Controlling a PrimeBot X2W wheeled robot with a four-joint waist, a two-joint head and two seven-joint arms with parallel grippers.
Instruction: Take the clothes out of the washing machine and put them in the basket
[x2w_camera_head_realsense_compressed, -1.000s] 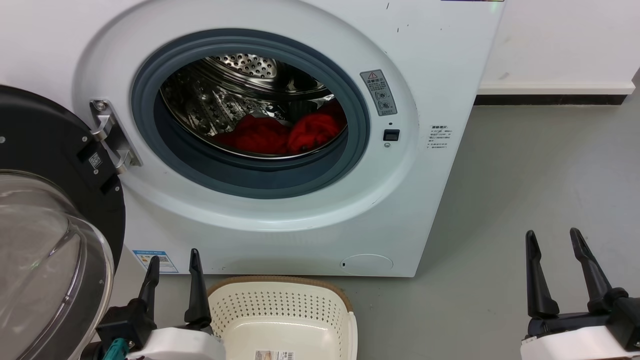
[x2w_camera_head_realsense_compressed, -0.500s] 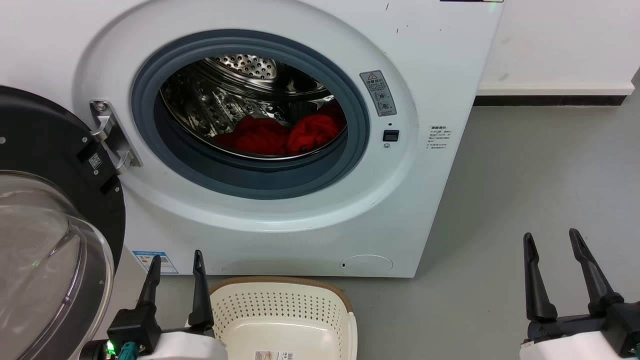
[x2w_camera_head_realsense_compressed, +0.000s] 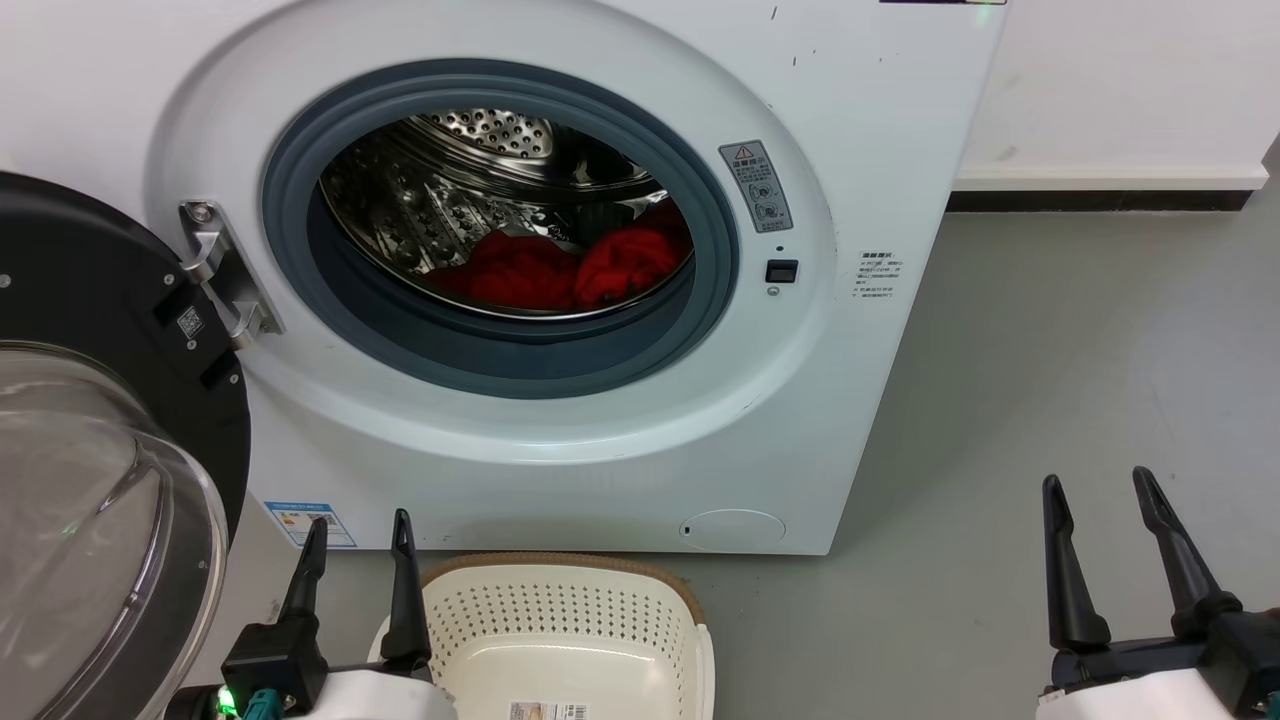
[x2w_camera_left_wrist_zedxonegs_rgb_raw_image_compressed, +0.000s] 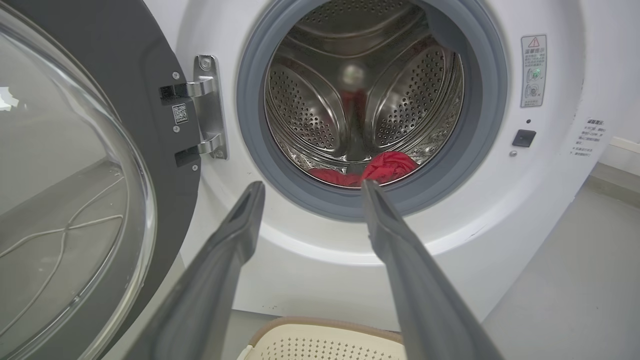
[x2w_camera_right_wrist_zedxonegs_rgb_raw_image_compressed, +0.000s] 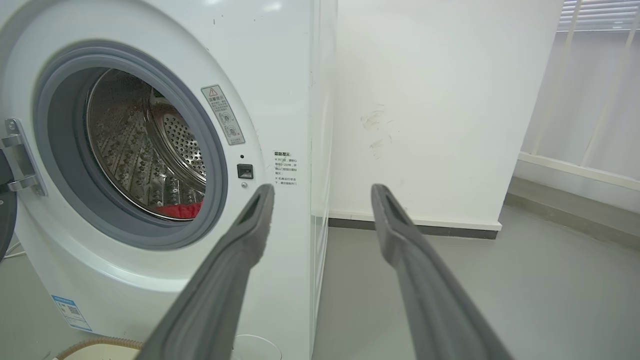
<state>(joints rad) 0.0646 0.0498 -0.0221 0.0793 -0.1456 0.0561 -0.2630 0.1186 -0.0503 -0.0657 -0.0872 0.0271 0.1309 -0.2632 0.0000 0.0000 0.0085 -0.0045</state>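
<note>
Head view first: looking down on the washing machine (x2w_camera_head_realsense_compressed: 880, 120), door (x2w_camera_head_realsense_compressed: 90, 300) swung wide to the left, clear dome facing out. Spotting the clothes (x2w_camera_head_realsense_compressed: 560, 270) low in the drum (x2w_camera_head_realsense_compressed: 440, 190), a red heap toward the right of the porthole, well inside the grey seal. On the floor (x2w_camera_head_realsense_compressed: 1050, 350), just in front of the machine, finding the basket (x2w_camera_head_realsense_compressed: 560, 610), with a paper label (x2w_camera_head_realsense_compressed: 548, 711) on its base.

Catching the left gripper (x2w_camera_head_realsense_compressed: 360, 520) at lower left, just beside the basket's left rim, fingers spread apart and gripping nothing. Same story for the right gripper (x2w_camera_head_realsense_compressed: 1095, 478) at lower right: over bare floor, well apart from the machine, fingers wide, nothing between them.

Over to the left wrist: aimed straight into the porthole, taking in the drum's perforated back wall and paddles, the red bundle at the bottom, the metal hinge (x2w_camera_left_wrist_zedxonegs_rgb_raw_image_compressed: 207, 105) up close, and a sliver of basket rim below.

Over to the right wrist: aimed past the machine's right edge, picking up a white wall (x2w_camera_right_wrist_zedxonegs_rgb_raw_image_compressed: 425, 125), dark skirting and slatted blinds (x2w_camera_right_wrist_zedxonegs_rgb_raw_image_compressed: 600, 10) at top right. Of the red heap, just a sliver at the drum's lip.
</note>
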